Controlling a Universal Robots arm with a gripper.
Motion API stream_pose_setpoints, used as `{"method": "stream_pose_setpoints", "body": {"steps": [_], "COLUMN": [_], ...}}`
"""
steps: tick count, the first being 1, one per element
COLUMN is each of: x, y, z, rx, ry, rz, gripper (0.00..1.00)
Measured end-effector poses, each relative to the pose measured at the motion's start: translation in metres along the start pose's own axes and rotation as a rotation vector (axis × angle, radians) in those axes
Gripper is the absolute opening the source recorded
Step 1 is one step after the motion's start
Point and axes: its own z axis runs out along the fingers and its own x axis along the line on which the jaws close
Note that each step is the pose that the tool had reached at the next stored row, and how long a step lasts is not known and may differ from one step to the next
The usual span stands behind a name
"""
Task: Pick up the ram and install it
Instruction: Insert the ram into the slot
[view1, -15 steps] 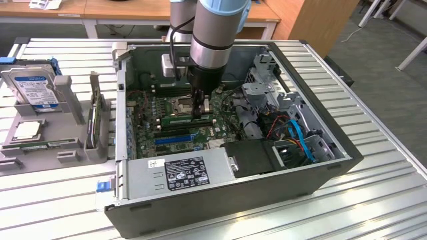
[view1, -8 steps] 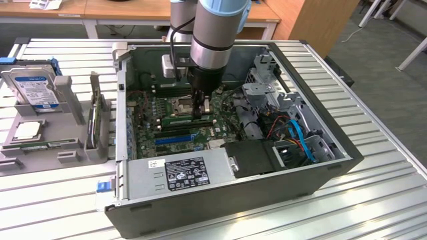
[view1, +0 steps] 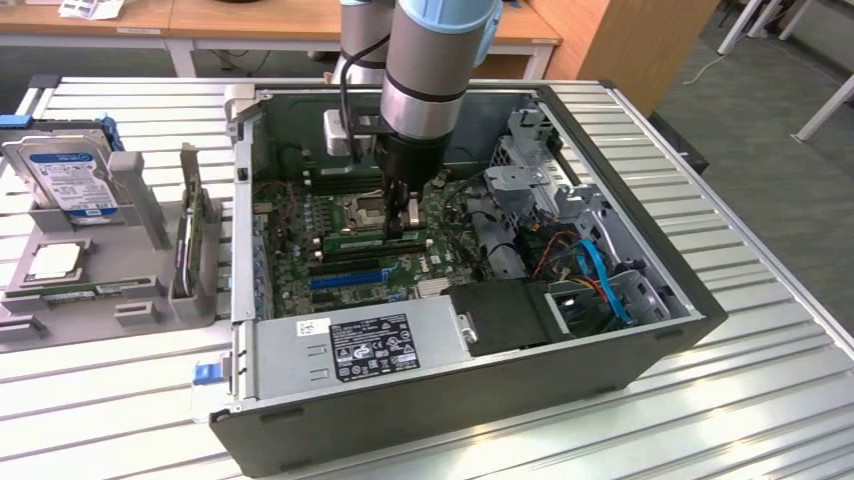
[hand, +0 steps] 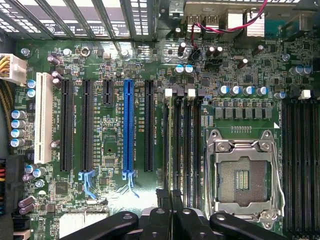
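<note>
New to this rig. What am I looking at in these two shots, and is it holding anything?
It's one robot arm reaching into an open PC case lying on a slatted table. The exterior view is a camera off the arm; the wrist view looks down from the wrist at the motherboard, past the gripper. The gripper is shut, seemingly on the ram, a thin green stick at the memory slots beside the CPU socket. On the exterior view's left, a grey rack carries a hard drive.
</note>
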Motion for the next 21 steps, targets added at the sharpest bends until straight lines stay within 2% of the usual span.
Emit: {"method": "stream_pose_setpoints", "body": {"steps": [21], "x": [0.0001], "y": [-0.0001], "z": [0.0012], "rx": [-0.0004], "ry": [0.0002], "rz": [-0.011], "gripper": [0.12]}}
